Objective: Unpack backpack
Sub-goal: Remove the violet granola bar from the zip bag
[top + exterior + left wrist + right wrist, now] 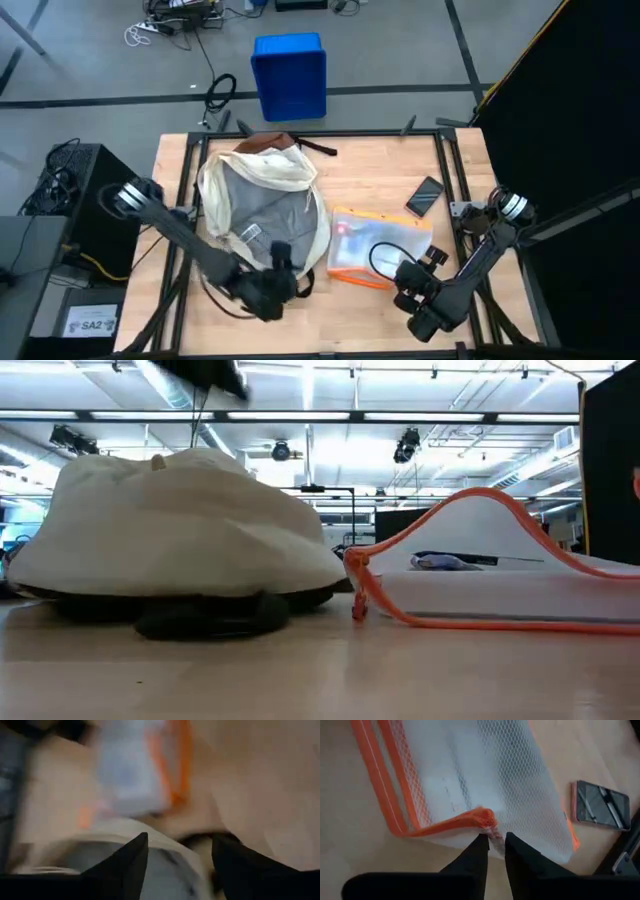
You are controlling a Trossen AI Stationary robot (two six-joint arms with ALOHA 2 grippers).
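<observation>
The backpack point(262, 205), soft and limp, was best taken by its rim; the left hand point(272, 290) hovered released, the right hand point(496, 841) apparently pinched the pouch point(485, 795).

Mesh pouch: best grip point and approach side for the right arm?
Take the mesh pouch by its orange-edged corner, coming from the table's front edge. The pouch lies flat, but that corner lifts off the wood, giving thin fingers something to pinch. The right gripper is already lined up there, fingers nearly closed around the edge. The phone lies clear on the far side.
</observation>
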